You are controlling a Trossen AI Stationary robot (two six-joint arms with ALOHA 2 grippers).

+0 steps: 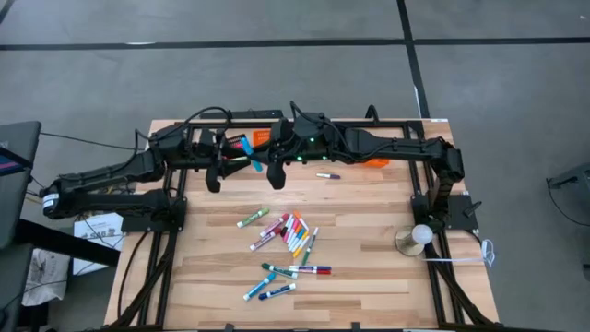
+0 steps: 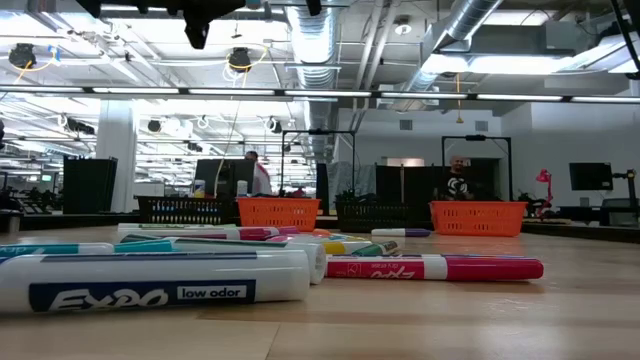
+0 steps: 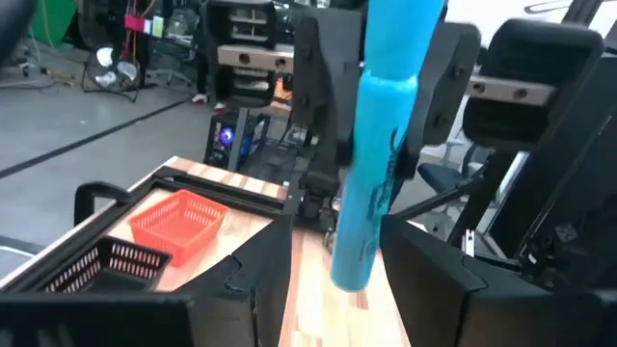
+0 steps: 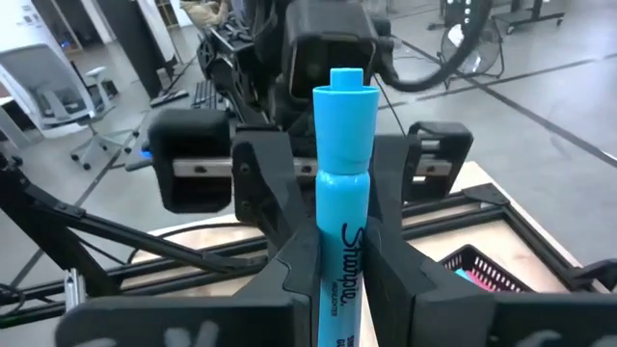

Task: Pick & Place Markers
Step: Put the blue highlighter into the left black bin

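Barely started by the looks of it: right gripper [image 4: 333, 280] pinches a blue marker [image 4: 342, 222] between the left gripper's [image 3: 337, 265] spread jaws mid-air, pile [image 1: 288, 242] left on the bench [image 1: 369, 277].

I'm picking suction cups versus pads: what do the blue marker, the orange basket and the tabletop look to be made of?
Blue marker: smooth, slightly glossy plastic, printed lettering.
Orange basket: probably moulded plastic mesh; open grid walls, uniform colour.
Tabletop: wood planks, visible grain and seams, light satin finish.
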